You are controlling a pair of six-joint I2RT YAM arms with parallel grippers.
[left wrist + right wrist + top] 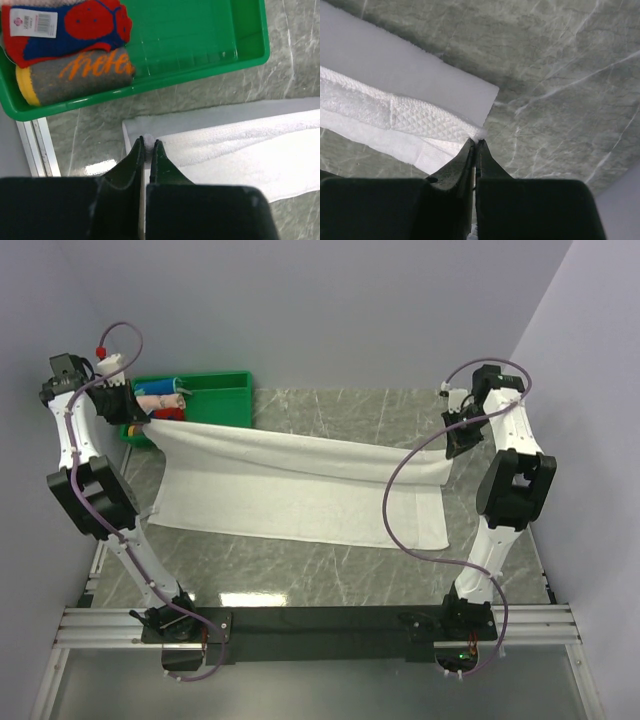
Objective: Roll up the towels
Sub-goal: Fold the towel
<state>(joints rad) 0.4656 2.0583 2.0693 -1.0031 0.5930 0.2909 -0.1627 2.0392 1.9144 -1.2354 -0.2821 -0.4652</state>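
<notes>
The white towel (300, 490) hangs stretched between the two arms, its far long edge lifted and sagging a little in the middle, while its near part lies flat on the grey marble-patterned table (330, 575). The left gripper (150, 421) pinches the towel's far left corner. In the left wrist view the fingers of this gripper (147, 145) are closed tight on a small nub of white cloth, and the towel (240, 150) runs away to the right from there. The right gripper (452, 446) pinches the opposite far corner. In the right wrist view its fingers (476, 145) are pressed together on the corner tip, with the towel (385, 75) stretching off to the left above the table (560, 75). A woven diamond-pattern band (430, 125) crosses the towel just beside that corner.

Just beyond the left corner, at the table's far left, sits a green plastic bin (222, 392), its right half bare (200, 35). Rolled cloths lie in its left half. One is a red and blue cloth (85, 25) with a white tag (34, 22) carrying a barcode and a small pink emblem; the print is too small to read. Touching it on the near side is a grey cloth (75, 80) with a yellow end and orange cursive lettering that I cannot make out fully.
</notes>
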